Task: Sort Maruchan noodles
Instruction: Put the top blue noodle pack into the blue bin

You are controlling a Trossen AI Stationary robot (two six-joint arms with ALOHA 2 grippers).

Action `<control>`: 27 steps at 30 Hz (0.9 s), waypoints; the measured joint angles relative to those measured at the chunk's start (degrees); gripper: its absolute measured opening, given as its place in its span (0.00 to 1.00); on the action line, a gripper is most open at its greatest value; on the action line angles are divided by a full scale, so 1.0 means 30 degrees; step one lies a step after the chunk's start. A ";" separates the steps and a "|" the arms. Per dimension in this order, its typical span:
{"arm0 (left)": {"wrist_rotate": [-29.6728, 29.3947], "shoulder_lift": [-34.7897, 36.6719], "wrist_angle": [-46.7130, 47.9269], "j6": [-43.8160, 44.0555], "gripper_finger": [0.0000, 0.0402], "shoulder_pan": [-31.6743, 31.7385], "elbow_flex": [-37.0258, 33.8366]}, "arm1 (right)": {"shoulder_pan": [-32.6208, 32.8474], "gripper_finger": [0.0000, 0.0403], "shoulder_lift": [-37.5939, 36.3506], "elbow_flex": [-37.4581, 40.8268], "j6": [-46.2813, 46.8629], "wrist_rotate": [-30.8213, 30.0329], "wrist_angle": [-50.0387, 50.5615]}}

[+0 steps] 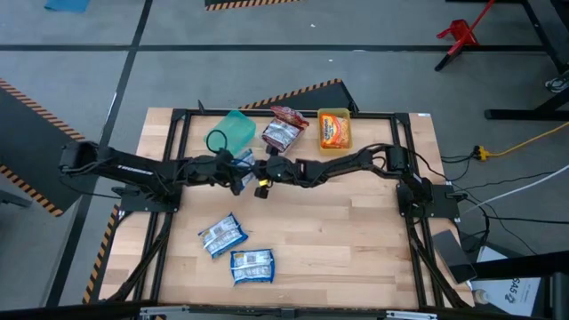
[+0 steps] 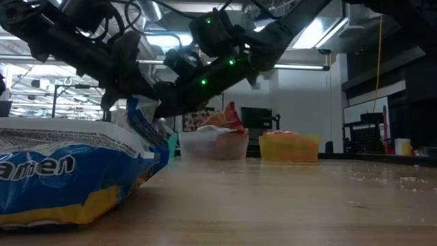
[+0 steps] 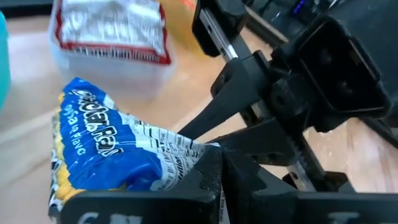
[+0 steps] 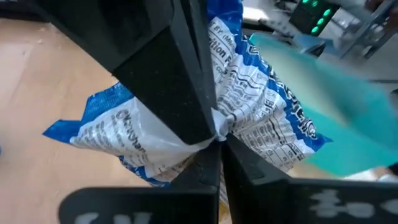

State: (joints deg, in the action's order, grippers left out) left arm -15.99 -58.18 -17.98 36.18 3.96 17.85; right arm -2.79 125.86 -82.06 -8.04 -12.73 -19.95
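A blue Maruchan noodle packet (image 1: 243, 160) hangs at the table's middle between my two grippers, which meet tip to tip. My left gripper (image 1: 234, 170) comes from the left and my right gripper (image 1: 260, 171) from the right, and both are shut on this packet. Two more blue packets (image 1: 222, 236) (image 1: 252, 265) lie flat on the table nearer the front. Red packets (image 1: 283, 132) sit in the clear bin and an orange packet (image 1: 334, 130) lies in the yellow bin. My left gripper pinches the packet's printed white-and-blue edge (image 3: 184, 155) between its two fingers, slanting down from the table's left. The packet (image 3: 102, 146) spreads out beyond the fingertips, crumpled at the hold and clear of the table. My right gripper pinches the packet's bunched edge (image 4: 231, 124) between its two fingers, right against the left gripper's fingertips (image 4: 186, 106). It comes slanting down from the table's right. The packet (image 4: 124, 130) fans out on both sides of the hold, off the tabletop.
A green bin (image 1: 233, 132) stands just behind the grippers, beside the clear bin (image 1: 271, 142) and the yellow bin (image 1: 334, 114), all near the far edge. In the low view one blue packet (image 2: 68, 174) lies close in front. Bare wood (image 1: 347, 231) lies at the front right.
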 joint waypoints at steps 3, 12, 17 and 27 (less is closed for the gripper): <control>-0.0140 0.0844 0.0432 -0.0549 0.00 0.0318 0.0000 | -0.0089 0.00 0.0000 -0.0740 -0.1032 -0.0412 0.0477; -0.1024 0.3154 0.1000 -0.2697 0.00 0.2467 0.0053 | -0.1974 0.00 0.0000 -0.3806 -0.2898 0.1271 0.2002; -0.1200 0.3873 0.1073 -0.4230 0.00 0.4534 0.0080 | -0.3410 0.00 0.0000 -0.5438 -0.2828 0.2711 0.2316; 0.0207 0.3806 0.1992 -0.5116 0.00 0.8877 -0.0022 | -0.4713 0.00 0.1750 -0.7628 0.0053 0.5231 0.2526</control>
State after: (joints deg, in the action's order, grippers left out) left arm -15.37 -46.76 -12.00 20.83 30.59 17.78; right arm -16.93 131.11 -104.94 -7.88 2.96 -12.38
